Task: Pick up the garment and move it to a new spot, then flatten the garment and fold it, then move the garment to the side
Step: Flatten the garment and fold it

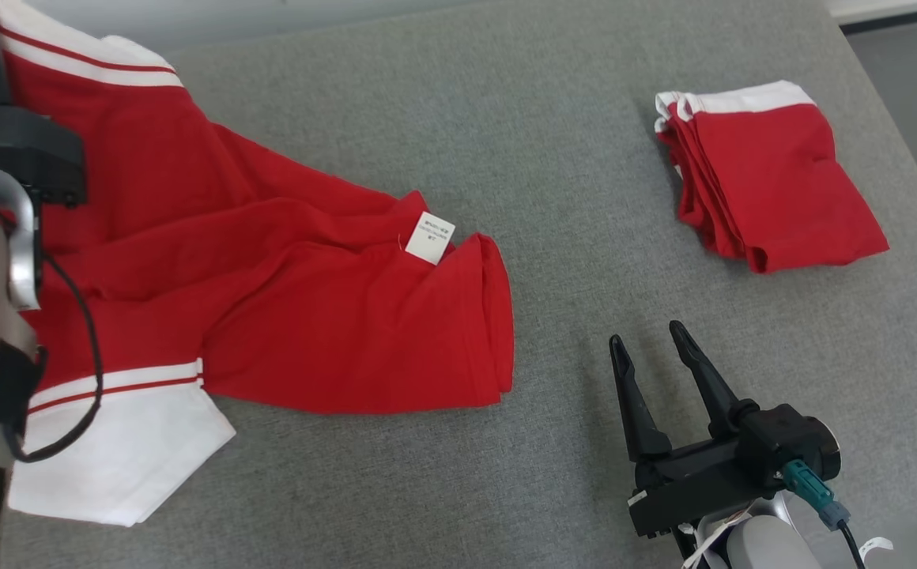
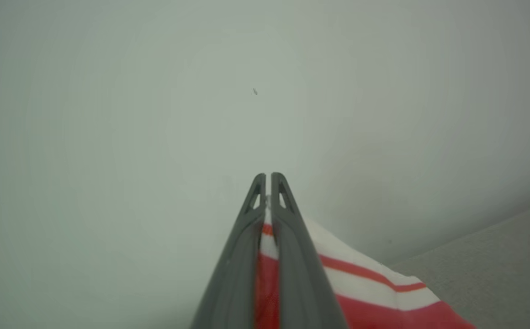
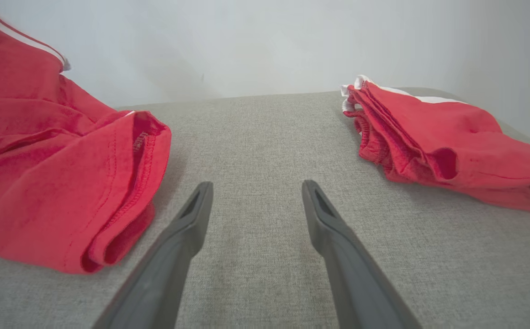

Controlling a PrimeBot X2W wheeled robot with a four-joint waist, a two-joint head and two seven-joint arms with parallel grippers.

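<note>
A red garment (image 1: 284, 300) with white, red-striped sleeve cuffs lies partly on the grey table, its far end lifted toward the upper left. A white label (image 1: 430, 237) shows near its hem. My left gripper (image 2: 267, 180) is shut on the striped white edge of the garment (image 2: 361, 278), raised against a pale wall. In the head view its dark wrist mount (image 1: 24, 154) covers the grip point. My right gripper (image 1: 648, 336) hovers open low over bare table, to the right of the garment's hem (image 3: 123, 192), with nothing between its fingers (image 3: 196, 205).
A second red garment (image 1: 775, 178), folded with a white band at its top, lies at the back right of the table (image 1: 506, 103); it also shows as the folded garment (image 3: 452, 137) in the right wrist view. The table's right edge (image 1: 913, 158) runs close beside it.
</note>
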